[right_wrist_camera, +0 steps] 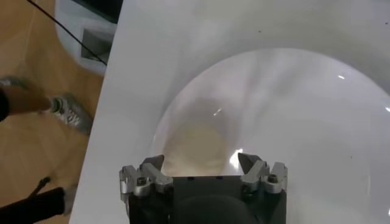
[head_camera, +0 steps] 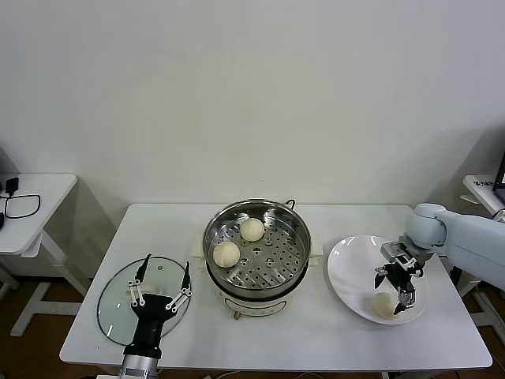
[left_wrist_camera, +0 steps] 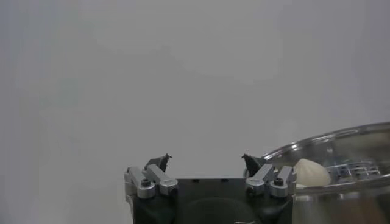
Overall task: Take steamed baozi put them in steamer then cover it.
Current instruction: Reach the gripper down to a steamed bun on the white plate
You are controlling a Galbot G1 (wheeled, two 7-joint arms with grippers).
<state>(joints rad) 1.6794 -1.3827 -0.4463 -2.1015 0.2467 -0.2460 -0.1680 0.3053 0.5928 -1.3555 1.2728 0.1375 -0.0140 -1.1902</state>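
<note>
Hovering spread over the last steamed baozi (head_camera: 384, 304) on the plate (head_camera: 347, 268), the right gripper (head_camera: 397, 289) should pinch its soft, squashable sides gently — left gripper (head_camera: 161, 286) waits open above the cover (head_camera: 118, 304).

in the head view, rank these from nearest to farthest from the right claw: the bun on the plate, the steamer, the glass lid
1. The bun on the plate: right under the open right claw, on the white plate.
2. The steamer: mid-table, to that claw's left.
3. The glass lid: far left, beneath the open left claw.
</note>
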